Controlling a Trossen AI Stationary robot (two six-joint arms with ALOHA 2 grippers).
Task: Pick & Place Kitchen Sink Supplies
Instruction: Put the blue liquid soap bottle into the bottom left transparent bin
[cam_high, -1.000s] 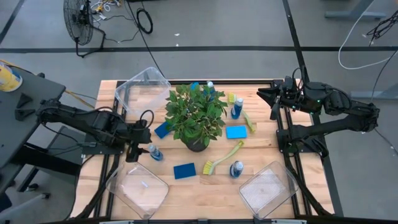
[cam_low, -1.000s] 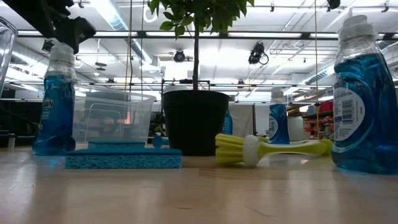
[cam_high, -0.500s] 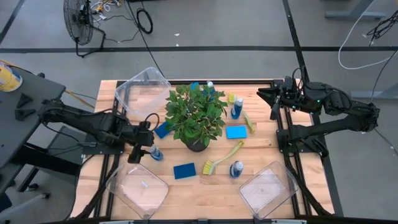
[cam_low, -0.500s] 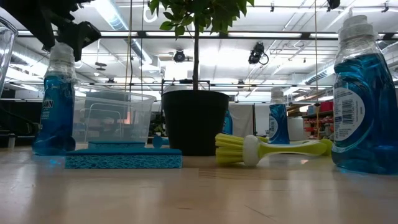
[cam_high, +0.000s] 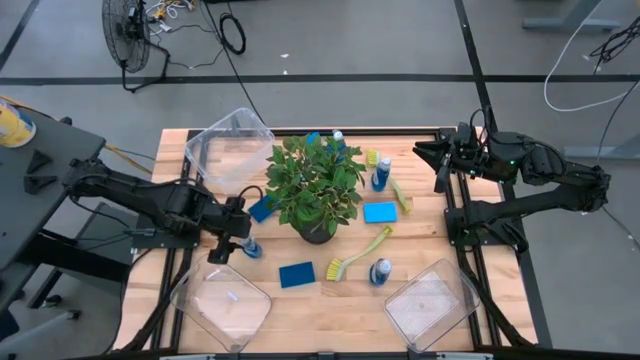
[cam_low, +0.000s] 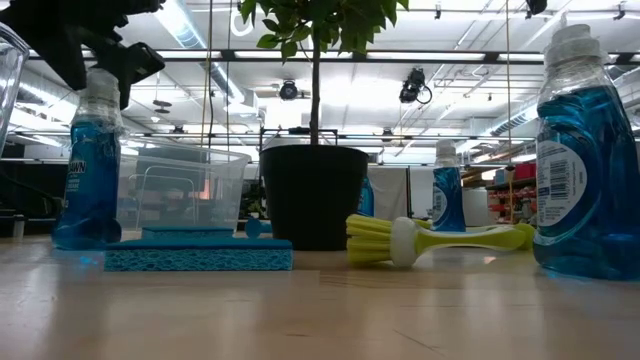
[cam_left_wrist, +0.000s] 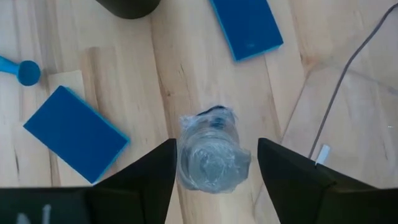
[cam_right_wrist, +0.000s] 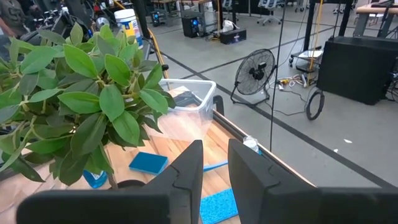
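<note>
1. Left arm: reaches in from the table's 9 o'clock edge, forearm angled toward centre, wrist bent downward.
2. Left gripper (cam_high: 240, 243): pointing straight down, fingers (cam_left_wrist: 146, 180) about half open around the top of a blue soap bottle, not yet closed on it.
3. Right arm: folded back at the 2 o'clock corner, waiting.
4. Right gripper (cam_high: 428, 160): raised, fingers (cam_right_wrist: 186, 171) parallel with a narrow gap, holding nothing.

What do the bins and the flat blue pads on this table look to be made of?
The bins look like clear, glossy hard plastic: the wood shows through the walls and the rims catch light. The flat blue pads seem to be soft matte sponge; in the low view the nearest one's side shows a porous, rough texture.
</note>
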